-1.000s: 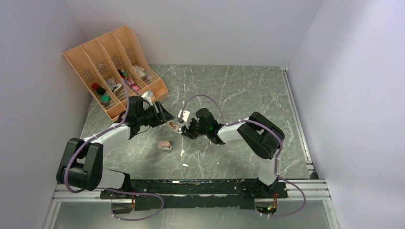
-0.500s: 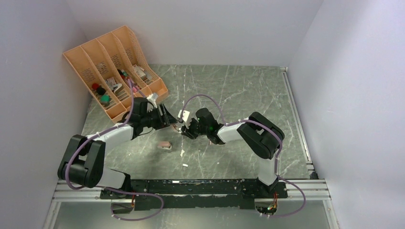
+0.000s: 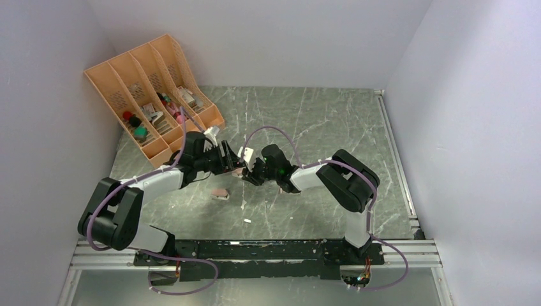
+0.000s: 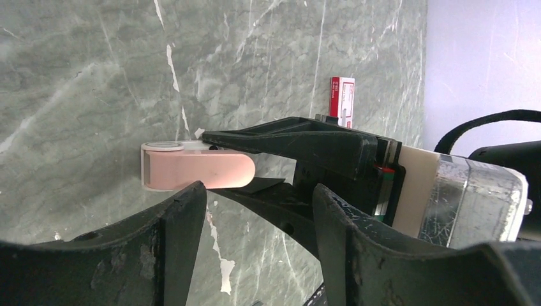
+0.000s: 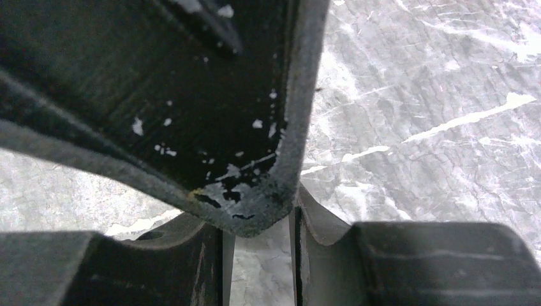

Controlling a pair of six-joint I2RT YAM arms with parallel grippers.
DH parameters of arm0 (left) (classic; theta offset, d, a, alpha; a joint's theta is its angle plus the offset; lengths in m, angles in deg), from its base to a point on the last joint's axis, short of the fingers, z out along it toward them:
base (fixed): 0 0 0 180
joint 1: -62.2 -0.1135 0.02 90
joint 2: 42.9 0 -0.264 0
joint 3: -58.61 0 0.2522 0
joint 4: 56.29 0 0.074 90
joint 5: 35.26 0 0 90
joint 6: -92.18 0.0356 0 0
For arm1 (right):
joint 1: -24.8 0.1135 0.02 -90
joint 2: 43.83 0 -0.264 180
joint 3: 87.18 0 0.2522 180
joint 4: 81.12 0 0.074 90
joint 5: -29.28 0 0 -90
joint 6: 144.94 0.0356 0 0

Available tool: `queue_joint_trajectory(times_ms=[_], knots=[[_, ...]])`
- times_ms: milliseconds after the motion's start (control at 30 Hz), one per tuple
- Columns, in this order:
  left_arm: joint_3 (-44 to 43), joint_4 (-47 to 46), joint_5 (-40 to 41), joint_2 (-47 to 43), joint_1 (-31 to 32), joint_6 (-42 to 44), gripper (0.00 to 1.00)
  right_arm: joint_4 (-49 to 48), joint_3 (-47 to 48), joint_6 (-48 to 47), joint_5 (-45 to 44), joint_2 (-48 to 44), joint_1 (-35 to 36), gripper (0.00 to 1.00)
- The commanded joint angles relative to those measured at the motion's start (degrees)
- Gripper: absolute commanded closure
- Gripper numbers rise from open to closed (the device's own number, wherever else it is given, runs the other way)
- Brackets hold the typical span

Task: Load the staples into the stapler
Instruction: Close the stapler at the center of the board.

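My right gripper (image 3: 244,173) is shut on a pink stapler (image 4: 191,172), which lies sideways between its black fingers (image 4: 287,137) just above the table. In the left wrist view my left gripper (image 4: 258,197) is open, with table and a black finger of the right gripper showing between its fingers, and sits right in front of that stapler. Its dark finger (image 5: 210,102) fills most of the right wrist view and hides the stapler there. The red-and-white staples box (image 4: 342,101) lies on the table beside the right gripper and is mostly hidden from above. Two tiny pale strips (image 3: 247,220) lie nearer the bases.
A second pink stapler (image 3: 220,194) lies on the marble table in front of the grippers. An orange slotted desk organizer (image 3: 153,89) with small items leans at the back left. Walls close in the table on three sides.
My left gripper has moved right, from beside the organizer up to the stapler held by the right gripper. The right arm has stayed put.
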Motion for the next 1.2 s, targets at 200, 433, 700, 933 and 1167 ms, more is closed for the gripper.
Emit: queue_joint_trajectory(times_ms=[200, 433, 700, 933, 1167], knots=[[1.43, 1.5, 2.46, -9.67, -9.1, 0.92, 0.27, -9.43, -8.29, -0.38, 0.97, -4.46, -0.19, 0.74], [5.12, -4.35, -5.12, -12.09, -13.83, -3.24, 0.2, -13.71, -10.21, 0.3, 1.97, -9.5, -0.23, 0.75], [10.92, -18.32, -15.64, -9.65, -13.85, -15.1, 0.23, -13.07, -9.48, -0.3, 1.33, -15.55, -0.27, 0.76], [14.85, -33.49, -20.0, -6.95, -13.85, -23.28, 0.23, -11.72, -8.88, -0.74, 1.5, -17.99, -0.27, 0.76], [14.98, -36.67, -21.84, -5.34, -13.85, -24.07, 0.25, -11.95, -8.43, -0.01, 2.47, -19.01, -0.23, 0.77]])
